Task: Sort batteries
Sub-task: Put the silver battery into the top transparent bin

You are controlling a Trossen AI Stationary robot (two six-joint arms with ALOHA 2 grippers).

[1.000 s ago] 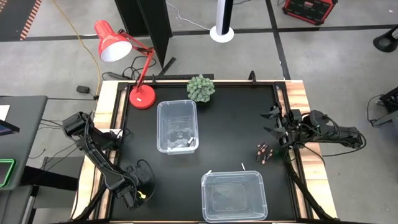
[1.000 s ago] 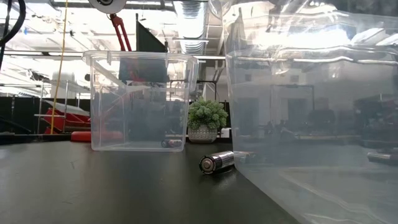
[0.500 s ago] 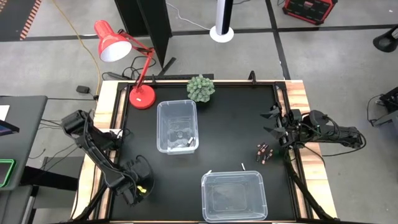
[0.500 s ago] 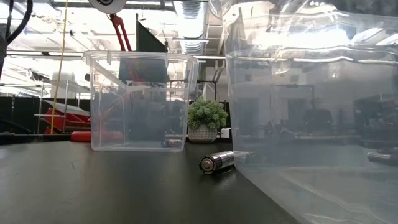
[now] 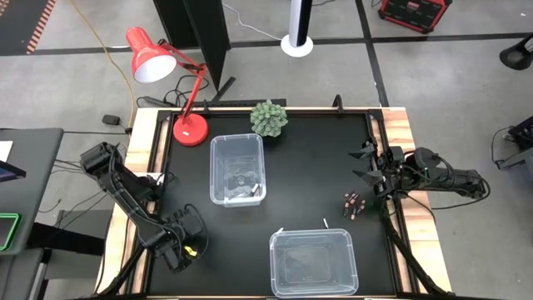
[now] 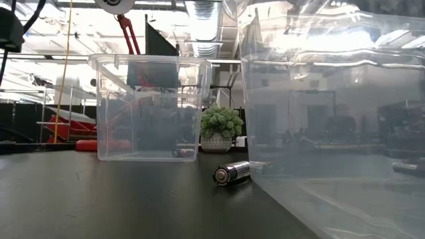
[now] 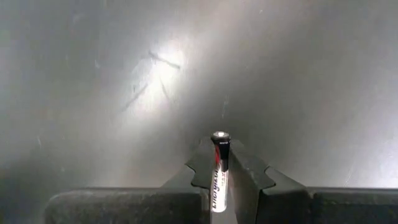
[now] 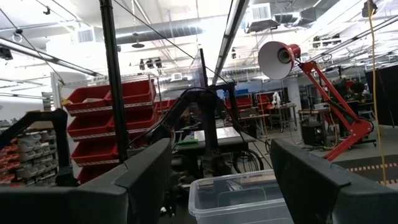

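My left gripper [image 5: 186, 247] is over the table's near left corner, shut on a whitish battery [image 7: 219, 174] with a dark upper band. My right gripper [image 5: 365, 167] is open and empty at the table's right edge; its fingers [image 8: 143, 171] stand wide apart. Several dark batteries with copper ends [image 5: 352, 203] lie on the table near it. Two whitish batteries [image 5: 281, 230] [image 5: 325, 222] lie by the near bin's far rim; one also shows in the low view [image 6: 231, 172]. The far bin [image 5: 237, 169] holds a few batteries [image 5: 250, 193]. My left gripper pinches the battery's body [image 7: 217, 183] between its two fingers. The battery lies along the fingers, and its capped end [image 7: 220, 135] sticks out past the fingertips. The fingers point down at the table top. I cannot tell whether the end touches the table.
Two clear plastic bins stand on the black table, one far of centre and one [image 5: 312, 262] at the near edge. A red desk lamp [image 5: 190, 127] and a small potted plant [image 5: 269, 118] stand along the far edge. Bare table lies between the bins and the left arm.
My left arm's upper links have swung a little toward the table's far left, and a dark part of it now shows at the low view's top left. Its gripper has stayed near the near left corner.
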